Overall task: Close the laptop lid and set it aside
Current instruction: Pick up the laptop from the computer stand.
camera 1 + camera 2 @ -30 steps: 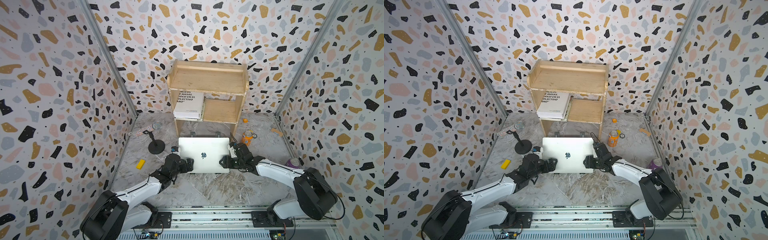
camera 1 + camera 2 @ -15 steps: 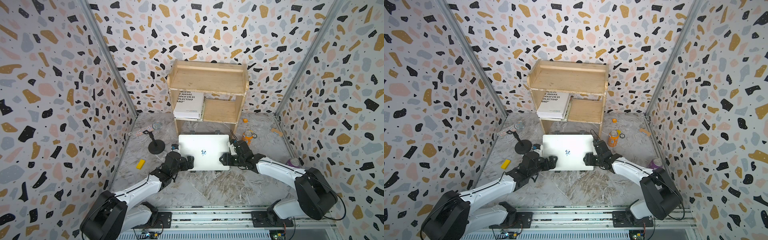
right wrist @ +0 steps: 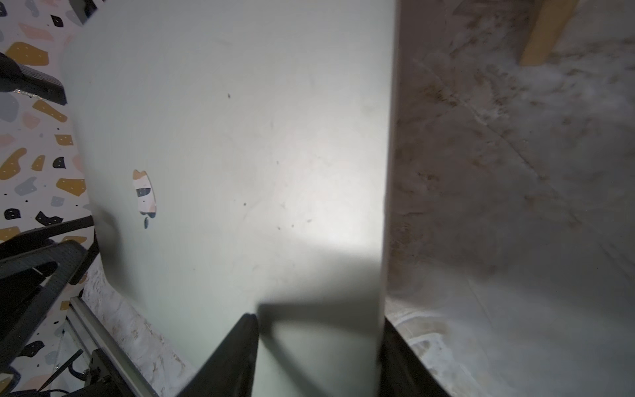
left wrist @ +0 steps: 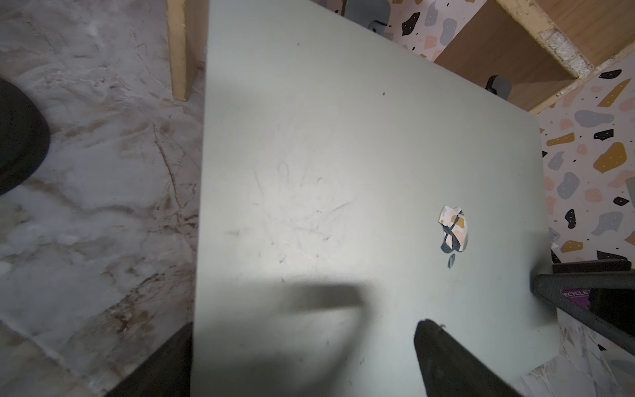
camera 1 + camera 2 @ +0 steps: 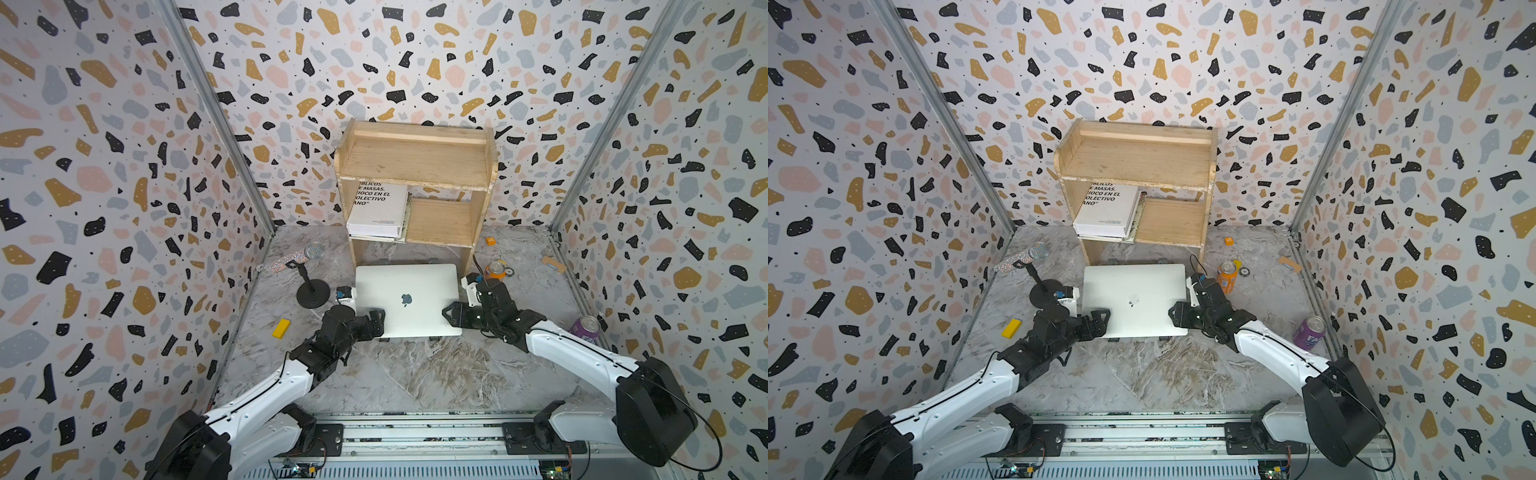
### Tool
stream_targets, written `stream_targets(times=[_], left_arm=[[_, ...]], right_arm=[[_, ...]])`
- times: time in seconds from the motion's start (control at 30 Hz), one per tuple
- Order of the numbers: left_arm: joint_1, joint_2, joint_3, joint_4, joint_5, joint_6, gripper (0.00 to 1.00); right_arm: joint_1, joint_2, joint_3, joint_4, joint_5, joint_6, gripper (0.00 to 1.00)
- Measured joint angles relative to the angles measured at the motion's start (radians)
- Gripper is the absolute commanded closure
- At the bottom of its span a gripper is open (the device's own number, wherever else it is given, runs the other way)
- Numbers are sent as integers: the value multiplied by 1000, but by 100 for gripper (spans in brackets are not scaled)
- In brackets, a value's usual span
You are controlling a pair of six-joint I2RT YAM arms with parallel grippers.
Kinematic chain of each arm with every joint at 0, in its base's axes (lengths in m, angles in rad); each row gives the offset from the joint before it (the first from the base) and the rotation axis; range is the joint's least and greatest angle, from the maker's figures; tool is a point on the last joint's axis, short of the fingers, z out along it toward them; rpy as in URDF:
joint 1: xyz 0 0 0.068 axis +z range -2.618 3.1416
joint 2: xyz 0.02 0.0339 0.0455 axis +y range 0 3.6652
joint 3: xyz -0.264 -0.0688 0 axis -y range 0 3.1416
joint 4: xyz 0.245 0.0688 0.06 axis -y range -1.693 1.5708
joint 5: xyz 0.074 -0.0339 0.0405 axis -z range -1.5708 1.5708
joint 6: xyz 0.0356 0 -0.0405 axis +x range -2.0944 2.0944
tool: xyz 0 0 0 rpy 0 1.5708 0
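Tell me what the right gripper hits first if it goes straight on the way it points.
The laptop. The right gripper points across it, jaws straddling its side edge, so that edge would probably run into the gripper's throat first. How much gap is left there is unclear.

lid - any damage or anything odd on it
Faint scratches scuff the lid between its side edge and the logo, seen in the left wrist view. Otherwise it's shut and nothing stands out.

We count one silver-grey aluminium laptop (image 5: pixel 407 299), one wooden shelf unit (image 5: pixel 415 162), one white book (image 5: pixel 380 208), two metal drink cans (image 5: pixel 494 270) (image 5: pixel 588 328).
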Motion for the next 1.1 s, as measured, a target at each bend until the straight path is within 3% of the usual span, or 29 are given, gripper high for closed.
stream_targets(times=[1.1], left_arm=[[-8, -144, 0, -114, -6, -62, 14]], right_arm=[[-1, -119, -67, 29, -83, 106, 54]])
